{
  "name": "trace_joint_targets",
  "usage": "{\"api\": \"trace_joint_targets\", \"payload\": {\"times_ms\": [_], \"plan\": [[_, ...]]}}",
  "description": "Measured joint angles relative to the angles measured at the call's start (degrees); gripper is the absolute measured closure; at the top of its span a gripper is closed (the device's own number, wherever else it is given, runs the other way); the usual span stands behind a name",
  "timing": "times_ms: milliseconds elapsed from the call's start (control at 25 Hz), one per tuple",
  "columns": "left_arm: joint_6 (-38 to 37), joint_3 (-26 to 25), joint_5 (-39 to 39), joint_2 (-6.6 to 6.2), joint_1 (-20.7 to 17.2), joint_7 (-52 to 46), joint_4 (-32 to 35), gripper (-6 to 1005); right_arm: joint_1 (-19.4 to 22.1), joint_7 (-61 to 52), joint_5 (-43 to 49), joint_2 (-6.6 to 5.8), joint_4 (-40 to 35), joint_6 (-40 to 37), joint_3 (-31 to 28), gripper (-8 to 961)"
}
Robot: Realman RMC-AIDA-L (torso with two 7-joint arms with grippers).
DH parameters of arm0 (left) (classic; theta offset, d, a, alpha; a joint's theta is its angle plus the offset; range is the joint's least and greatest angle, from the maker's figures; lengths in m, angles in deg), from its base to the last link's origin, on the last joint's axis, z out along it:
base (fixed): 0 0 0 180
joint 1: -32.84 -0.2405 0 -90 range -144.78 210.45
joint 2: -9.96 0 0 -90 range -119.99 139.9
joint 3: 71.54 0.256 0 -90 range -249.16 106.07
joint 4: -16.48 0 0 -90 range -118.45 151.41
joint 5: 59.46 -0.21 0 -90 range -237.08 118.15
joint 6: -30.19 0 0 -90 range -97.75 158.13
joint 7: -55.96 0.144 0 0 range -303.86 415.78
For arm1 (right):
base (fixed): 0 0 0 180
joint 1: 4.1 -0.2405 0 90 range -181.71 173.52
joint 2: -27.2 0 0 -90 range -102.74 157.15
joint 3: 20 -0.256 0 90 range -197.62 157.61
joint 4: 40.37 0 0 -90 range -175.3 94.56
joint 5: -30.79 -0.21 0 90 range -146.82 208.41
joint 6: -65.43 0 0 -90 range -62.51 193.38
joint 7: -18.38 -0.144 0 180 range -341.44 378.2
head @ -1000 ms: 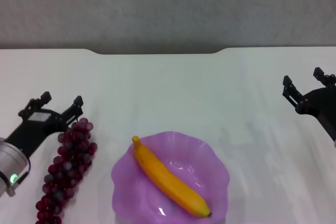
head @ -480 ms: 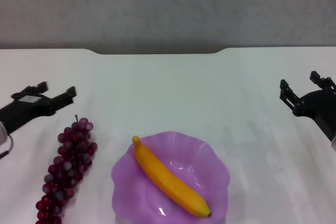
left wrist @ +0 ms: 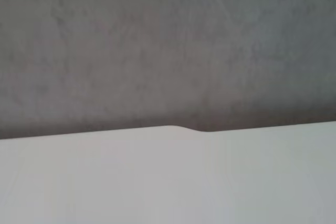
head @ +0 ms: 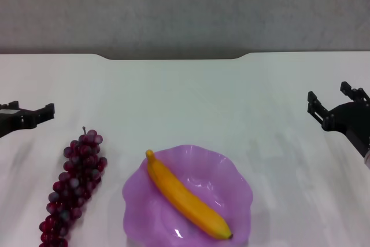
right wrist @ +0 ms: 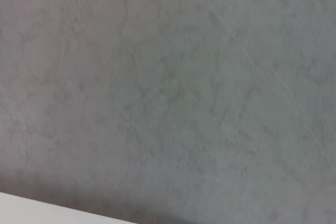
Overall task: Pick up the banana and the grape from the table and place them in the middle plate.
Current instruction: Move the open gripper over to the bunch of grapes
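Observation:
The yellow banana lies diagonally inside the purple scalloped middle plate, at the front centre of the white table. To the plate's left, the long bunch of dark red grape lies on the table with its stem pointing away. My left gripper is at the left edge, open and empty, behind and to the left of the grape and clear of it. Far to the right of the plate, my right gripper is open and holds nothing.
A grey wall rises behind the table's far edge, which has a shallow dark notch. The left wrist view shows only the tabletop and wall. In the right wrist view there is mostly wall.
My left gripper has pulled away from the top of the grape bunch, moving left toward the edge of view. The grape, banana and plate have not moved; the right gripper barely shifted.

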Motion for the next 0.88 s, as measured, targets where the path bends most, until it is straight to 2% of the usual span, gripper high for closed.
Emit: {"api": "trace_joint_targets", "payload": {"times_ms": [160, 200, 320, 560, 680, 880], "plan": [[-0.61, 5.72, -12.52, -0.07, -4.64, -14.37, 11.08, 91, -0.07, 0.03, -0.01, -0.02, -0.38, 0.03, -0.02, 166], [-1.54, 7.04, -18.05, -0.08, -5.3, -18.66, 13.37, 91, -0.1, 0.04, -0.01, -0.02, -0.45, 0.08, -0.03, 166], [-6.99, 8.59, -31.43, -0.07, -6.25, -28.78, 19.12, 91, -0.28, 0.05, -0.01, -0.02, -0.52, 0.9, -0.04, 166], [-14.08, 14.13, -49.96, -0.02, -7.9, -43.47, 28.54, 91, -0.47, 0.05, -0.12, -0.02, -0.5, 1.57, -0.13, 166], [-18.86, 16.34, -55.29, -0.13, -7.09, -47.78, 31.02, 91, -0.49, 0.05, -0.04, -0.02, -0.52, 1.57, -0.1, 166], [-27.6, 17.14, -55.58, -0.32, -4.61, -47.44, 33.53, 91, -0.54, 0.05, -0.03, -0.02, -0.53, 1.7, -0.07, 166]]}}
